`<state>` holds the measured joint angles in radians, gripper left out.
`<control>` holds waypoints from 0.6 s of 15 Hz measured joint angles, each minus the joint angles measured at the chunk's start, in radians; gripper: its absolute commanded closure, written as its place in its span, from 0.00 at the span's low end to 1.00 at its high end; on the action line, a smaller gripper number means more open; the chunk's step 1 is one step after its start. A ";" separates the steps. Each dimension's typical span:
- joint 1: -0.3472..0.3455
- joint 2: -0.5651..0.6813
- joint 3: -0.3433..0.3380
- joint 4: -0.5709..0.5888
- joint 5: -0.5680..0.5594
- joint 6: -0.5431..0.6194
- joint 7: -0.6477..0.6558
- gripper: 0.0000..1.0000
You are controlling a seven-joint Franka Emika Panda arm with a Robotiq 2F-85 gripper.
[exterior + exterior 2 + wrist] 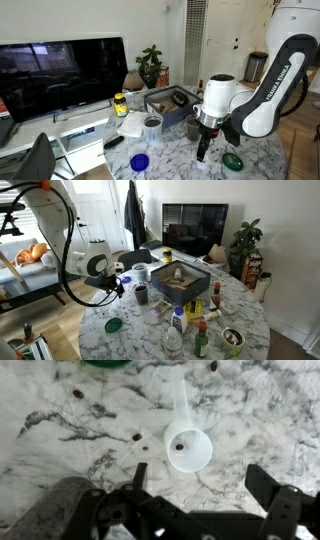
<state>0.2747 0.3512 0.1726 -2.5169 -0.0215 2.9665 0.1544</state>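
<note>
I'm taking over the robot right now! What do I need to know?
The gripper is open, holds nothing and hovers right over the white scoop.
The scoop lies flat on the marble table, with one dark bean in its bowl.
Done: the scoop is released.
Left: loose beans lie scattered on the table around it, and a green lid is nearby.

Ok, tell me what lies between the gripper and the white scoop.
Only bare marble tabletop lies between the gripper and the white scoop; the wrist view shows it.

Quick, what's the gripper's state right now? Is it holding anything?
Gripper: open, holding nothing; the white scoop lies loose below the spread jaws.
</note>
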 measured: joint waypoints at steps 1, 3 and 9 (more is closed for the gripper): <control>0.000 0.000 0.001 0.002 0.000 0.000 0.000 0.00; 0.000 0.000 0.004 0.005 0.001 0.000 0.000 0.00; 0.000 -0.009 0.001 0.007 -0.001 -0.004 0.000 0.00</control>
<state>0.2748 0.3419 0.1740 -2.5102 -0.0221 2.9624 0.1544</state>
